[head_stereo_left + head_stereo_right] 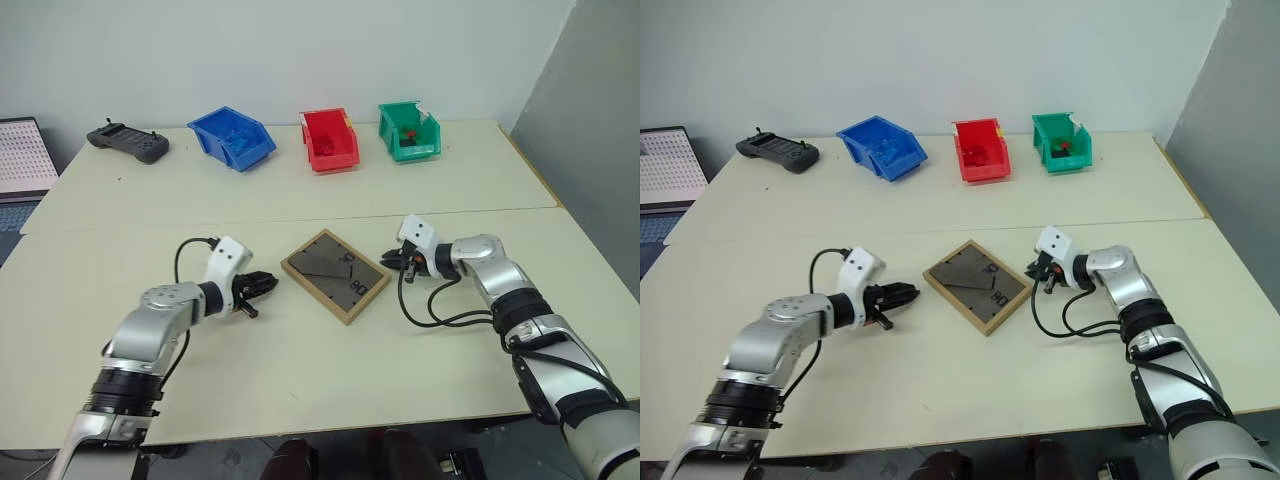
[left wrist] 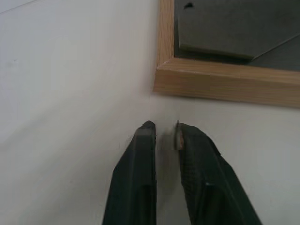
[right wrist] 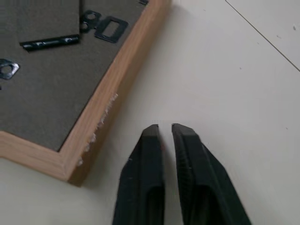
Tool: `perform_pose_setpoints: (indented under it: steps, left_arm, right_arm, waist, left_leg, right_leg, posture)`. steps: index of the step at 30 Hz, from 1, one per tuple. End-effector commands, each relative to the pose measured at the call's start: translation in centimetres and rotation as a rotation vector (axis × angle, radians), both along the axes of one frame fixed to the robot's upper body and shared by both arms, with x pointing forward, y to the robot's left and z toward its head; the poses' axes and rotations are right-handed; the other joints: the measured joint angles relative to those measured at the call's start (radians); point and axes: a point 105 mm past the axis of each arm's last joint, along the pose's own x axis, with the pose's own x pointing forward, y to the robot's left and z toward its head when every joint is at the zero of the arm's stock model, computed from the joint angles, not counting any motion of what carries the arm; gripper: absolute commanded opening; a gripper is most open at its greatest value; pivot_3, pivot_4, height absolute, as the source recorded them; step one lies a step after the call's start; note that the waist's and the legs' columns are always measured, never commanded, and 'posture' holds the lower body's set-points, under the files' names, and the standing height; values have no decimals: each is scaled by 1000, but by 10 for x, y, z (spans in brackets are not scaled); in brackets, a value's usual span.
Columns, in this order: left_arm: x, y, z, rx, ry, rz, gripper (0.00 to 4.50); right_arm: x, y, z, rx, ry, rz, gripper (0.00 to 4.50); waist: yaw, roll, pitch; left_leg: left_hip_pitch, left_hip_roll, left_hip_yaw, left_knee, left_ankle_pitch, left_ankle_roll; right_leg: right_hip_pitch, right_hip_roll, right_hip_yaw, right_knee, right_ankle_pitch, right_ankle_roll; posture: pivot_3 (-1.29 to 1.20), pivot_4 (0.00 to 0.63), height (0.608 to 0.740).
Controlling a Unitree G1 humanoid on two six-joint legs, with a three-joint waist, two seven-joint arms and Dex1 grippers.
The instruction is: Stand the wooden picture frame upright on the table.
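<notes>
The wooden picture frame (image 1: 335,275) lies flat on the cream table (image 1: 300,200), its dark back panel and folded stand facing up. Left of it, my left gripper (image 1: 268,284) is shut and empty, its tips a short way off the frame's left corner. The left wrist view shows that light-wood corner (image 2: 225,82) just beyond the fingertips (image 2: 146,129). On the other side my right gripper (image 1: 388,259) is shut and empty, close to the frame's right corner. In the right wrist view the frame's edge (image 3: 110,93) runs beside the closed fingers (image 3: 152,133).
Along the table's far side stand a blue bin (image 1: 233,137), a red bin (image 1: 329,139) and a green bin (image 1: 408,131). A black handheld controller (image 1: 127,142) lies at the far left. A seam (image 1: 300,221) crosses the table behind the frame.
</notes>
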Motion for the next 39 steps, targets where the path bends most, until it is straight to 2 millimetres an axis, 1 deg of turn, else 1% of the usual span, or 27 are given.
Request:
perform_pose_setpoints:
  steps: [1, 5, 8, 11, 14, 15, 16, 18, 20, 21, 22, 23, 24, 25, 29, 30, 32, 35, 38, 39]
  left_arm:
    - [8, -11, 4, 3, -40, -23, 15]
    - [12, -14, 6, -7, -47, -27, 15]
    - [11, -14, 9, -4, -47, -38, 15]
    - [4, 0, 7, 72, -44, -51, 15]
    - [-7, 22, 7, 106, -20, -49, 15]
    - [-13, 29, 9, 68, 22, -45, 15]
    - [-20, 33, 13, 0, 70, -44, 15]
    - [-33, 32, 23, -177, 179, -48, 318]
    - [-46, 24, 39, -425, 328, -61, 613]
    - [-54, 21, 42, -532, 422, -63, 896]
    - [-62, 17, 45, -611, 501, -74, 1036]
    - [-68, 14, 45, -667, 565, -73, 1313]
    - [-72, 12, 44, -700, 614, -65, 1579]
    - [-74, 10, 41, -740, 652, -58, 1697]
    - [-78, 1, 23, -807, 729, -19, 2494]
    - [-80, -2, 18, -806, 749, -17, 2622]
    - [-85, -7, 10, -806, 784, -19, 3045]
    - [-93, -16, -6, -785, 846, -15, 3808]
    - [-97, -21, -23, -786, 894, 16, 4430]
    - [-98, -23, -28, -784, 904, 21, 4474]
  right_arm:
    - [-17, 16, 8, 33, 4, 102, 0]
    - [-40, 26, 7, 36, 36, 170, 0]
    - [-51, 25, 3, 11, 51, 194, 0]
    - [-42, 14, 1, -27, 16, 127, 0]
    - [-31, 9, 7, -10, -21, 56, 0]
    - [-28, 9, 10, 2, -27, 42, 0]
    - [-27, 11, 11, 11, -31, 35, 0]
    - [-24, 14, 11, 22, -37, 24, 0]
    - [-24, 17, 8, 27, -35, 22, 0]
    - [-24, 19, 7, 32, -31, 23, 0]
    - [-25, 21, 6, 36, -29, 25, 0]
    - [-25, 23, 5, 40, -29, 26, 0]
    - [-25, 24, 5, 43, -30, 27, 0]
    - [-26, 26, 5, 48, -28, 30, 0]
    - [-28, 32, 3, 57, -21, 39, 0]
    - [-30, 35, 3, 59, -16, 45, 0]
    - [-33, 38, 1, 61, -11, 55, 0]
    - [-38, 47, -2, 69, -1, 73, 0]
    - [-45, 58, -2, 95, 10, 96, 0]
    - [-48, 63, -1, 103, 13, 105, 0]
  waist:
    - [2, 0, 0]
    - [0, 0, -1]
    - [0, 0, -1]
    - [-1, 0, -1]
    - [-4, 0, -1]
    - [-6, 0, -1]
    - [-8, 0, -1]
    - [-13, 0, -1]
    - [-13, 0, -1]
    - [-13, 0, -1]
    - [-10, 0, -1]
    - [-9, 0, -1]
    - [-7, 0, -1]
    - [-7, 0, -1]
    - [-8, 0, -1]
    - [-9, 0, -1]
    - [-13, 0, -1]
    - [-17, 0, -2]
    - [-18, 2, -3]
    - [-17, 3, -5]
  left_leg:
    - [0, 0, 0, 0, 0, 0]
    - [0, 0, 0, 1, 0, 0]
    - [0, 0, -1, 1, 0, 0]
    - [0, 0, -1, 1, 0, 0]
    - [0, 0, -1, 0, 0, 0]
    - [0, 0, -1, 0, 0, 0]
    - [0, 0, -1, 0, 0, 0]
    - [0, 1, -1, 0, 0, 0]
    - [0, 1, -2, 0, 0, 0]
    - [-1, 1, -2, 0, 0, 0]
    - [-1, 0, -3, 1, -1, 1]
    - [-1, 0, -3, 1, -1, 1]
    - [-1, 0, -3, 1, -1, 2]
    - [-1, 0, -3, 2, -1, 2]
    - [0, 0, -3, 2, -1, 1]
    - [0, 0, -3, 2, -1, 1]
    - [0, 0, -3, 1, -1, 0]
    - [1, 0, -3, 1, -1, 0]
    - [1, 0, -3, 1, -1, 0]
    - [1, 0, -3, 1, -1, 0]
  right_leg:
    - [0, 0, 0, 0, 0, 0]
    - [0, 0, 0, 0, 0, 0]
    - [0, 0, 0, 1, 0, 0]
    - [0, 0, 0, 1, 0, 0]
    - [0, 0, 0, 1, 0, 0]
    - [-1, 0, 0, 1, 0, 0]
    - [-1, 1, 1, 1, 0, 0]
    - [-1, 1, 1, 1, 0, 0]
    - [-1, 1, 0, 1, 0, 0]
    - [-1, 1, 0, 1, 0, 0]
    - [-1, 1, 0, 1, 0, 0]
    - [0, 1, -1, 0, 0, 0]
    - [0, 0, -2, 1, 0, 0]
    - [0, 0, -2, 1, 0, 0]
    - [0, 0, -2, 1, 0, 0]
    - [0, 0, -2, 1, 0, 0]
    - [0, 0, -1, 1, 0, 0]
    - [0, 1, 0, 1, 0, 0]
    - [0, 1, 0, 1, 0, 0]
    - [0, 1, 0, 1, 0, 0]
  posture:
    - [0, 150, 740]
    - [0, 150, 740]
    - [0, 150, 740]
    - [0, 150, 740]
    - [0, 150, 740]
    - [0, 150, 740]
    - [0, 150, 740]
    - [0, 150, 740]
    - [0, 150, 740]
    - [0, 150, 740]
    - [0, 150, 740]
    - [0, 150, 740]
    - [0, 150, 740]
    - [0, 150, 740]
    - [0, 150, 740]
    - [0, 150, 740]
    - [0, 150, 740]
    - [0, 150, 740]
    - [0, 150, 740]
    - [0, 150, 740]
